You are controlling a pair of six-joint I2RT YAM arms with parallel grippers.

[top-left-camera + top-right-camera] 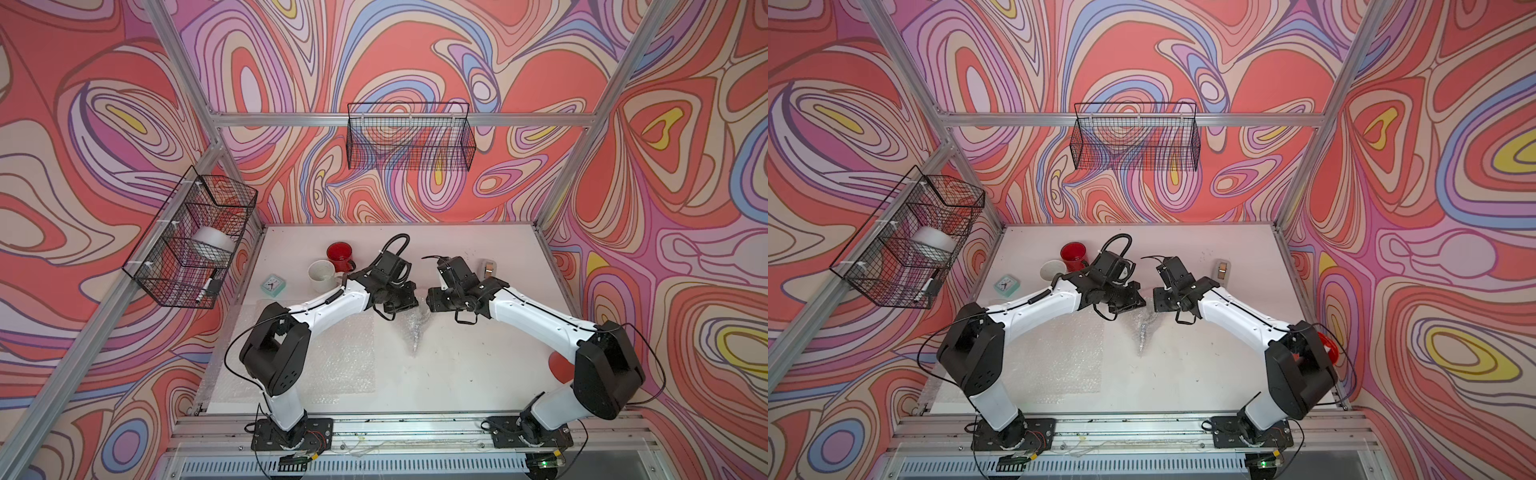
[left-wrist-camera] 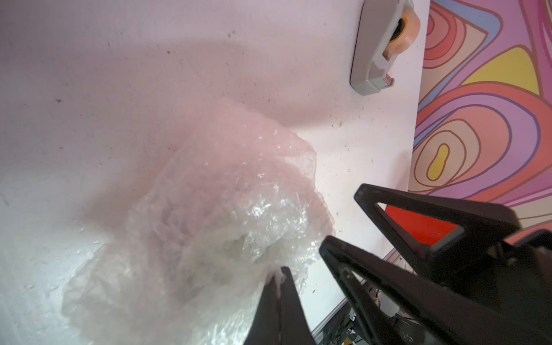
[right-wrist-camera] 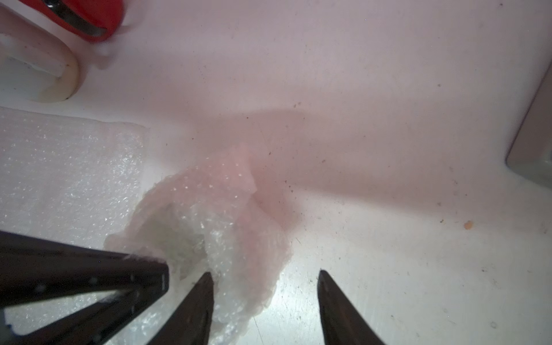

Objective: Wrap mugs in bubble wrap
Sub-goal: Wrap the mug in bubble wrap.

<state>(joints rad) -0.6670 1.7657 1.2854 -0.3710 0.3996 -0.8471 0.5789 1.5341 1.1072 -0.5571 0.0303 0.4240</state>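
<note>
A crumpled bundle of bubble wrap lies mid-table between my two wrists. My left gripper is shut on an edge of this bubble wrap, and something greyish shows dimly inside. My right gripper is open; the bundle reaches between its fingers, against one of them. A flat sheet of bubble wrap lies at the front left, partly under the left arm. The red mug and the white mug stand upright at the back left. The lavender-grey mug is not plainly visible.
A mint-green clock sits left of the white mug. The grey tape dispenser lies at the back right. A red object is behind the right arm. Wire baskets hang on the left wall, holding a white roll, and on the back wall.
</note>
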